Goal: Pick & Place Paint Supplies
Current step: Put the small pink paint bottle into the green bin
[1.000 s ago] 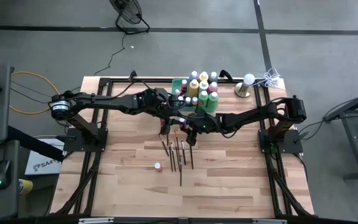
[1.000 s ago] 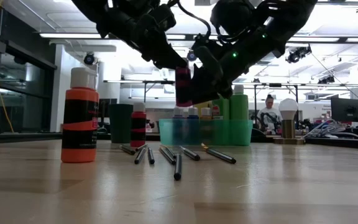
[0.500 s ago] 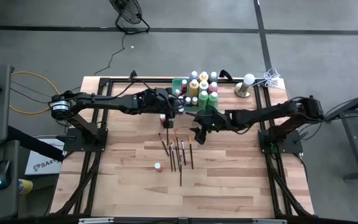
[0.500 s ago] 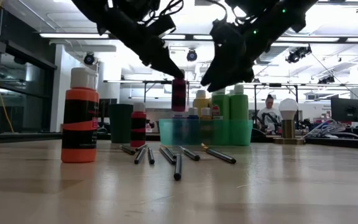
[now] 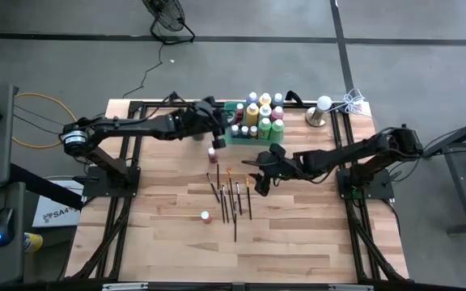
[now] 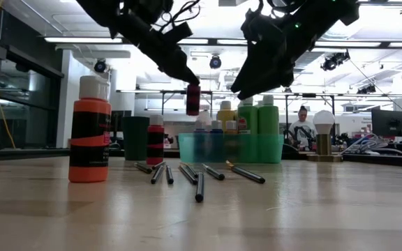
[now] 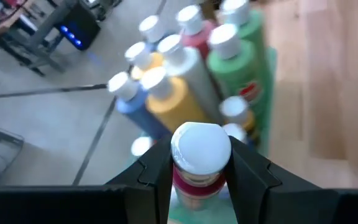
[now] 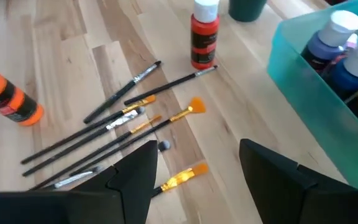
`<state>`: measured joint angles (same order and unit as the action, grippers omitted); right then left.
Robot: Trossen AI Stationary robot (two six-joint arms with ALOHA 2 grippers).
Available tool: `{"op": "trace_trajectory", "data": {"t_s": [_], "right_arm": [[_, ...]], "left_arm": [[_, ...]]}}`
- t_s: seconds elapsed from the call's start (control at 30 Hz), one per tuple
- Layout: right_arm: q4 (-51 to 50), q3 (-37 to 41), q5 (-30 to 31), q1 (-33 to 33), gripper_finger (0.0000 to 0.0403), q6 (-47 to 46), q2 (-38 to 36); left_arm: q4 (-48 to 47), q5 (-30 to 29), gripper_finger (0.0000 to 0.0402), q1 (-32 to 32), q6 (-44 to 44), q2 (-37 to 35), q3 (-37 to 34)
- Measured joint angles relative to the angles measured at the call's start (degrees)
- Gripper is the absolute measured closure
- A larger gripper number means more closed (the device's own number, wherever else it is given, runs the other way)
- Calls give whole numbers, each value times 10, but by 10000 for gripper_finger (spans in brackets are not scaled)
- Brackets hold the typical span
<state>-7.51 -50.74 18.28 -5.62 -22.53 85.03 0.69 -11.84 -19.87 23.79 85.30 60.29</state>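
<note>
My left gripper (image 6: pixel 190 82) is shut on a small dark-red paint bottle (image 6: pixel 193 100) with a white cap, which it holds in the air just short of the green tray (image 6: pixel 257 148). Several capped bottles stand in the tray (image 5: pixel 231 108). My right gripper (image 5: pixel 256 179) hangs open above the paintbrushes (image 8: pixel 129 118), with nothing between its fingers (image 8: pixel 135 177). Several dark-handled brushes lie flat on the wood. A red bottle (image 8: pixel 204 37) and an orange bottle (image 6: pixel 89 129) stand upright on the table. My left gripper pinches the bottle just under its white cap (image 7: pixel 201 148), one finger (image 7: pixel 157 177) on each side. The fingers come slanting down from the table's left. The bottle hangs roughly upright below them, cap up, clear of the table and the tray.
A dark round cup (image 6: pixel 136 138) stands left of the tray. A white-bulbed lamp (image 5: pixel 320 109) and a coiled white cable sit at the far right corner. Bare wood lies along the near half of the table (image 5: pixel 298 242).
My left gripper has carried the dark-red bottle up and toward the far edge, nearer the tray, and has turned at the wrist. My right gripper, which stood right beside that bottle, has drawn back toward the table's right edge and risen.
</note>
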Motion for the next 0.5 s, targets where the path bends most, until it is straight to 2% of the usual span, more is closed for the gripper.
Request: {"op": "trace_trajectory", "data": {"t_s": [0.37, 0.5], "right_arm": [[-22, 0, 53, -31, 183, -46, 0], [-22, 0, 73, -38, 183, -48, 0]], "left_arm": [[38, 212, 290, -155, -43, 42, 0], [62, 240, 290, -171, -46, 71, 0]]}}
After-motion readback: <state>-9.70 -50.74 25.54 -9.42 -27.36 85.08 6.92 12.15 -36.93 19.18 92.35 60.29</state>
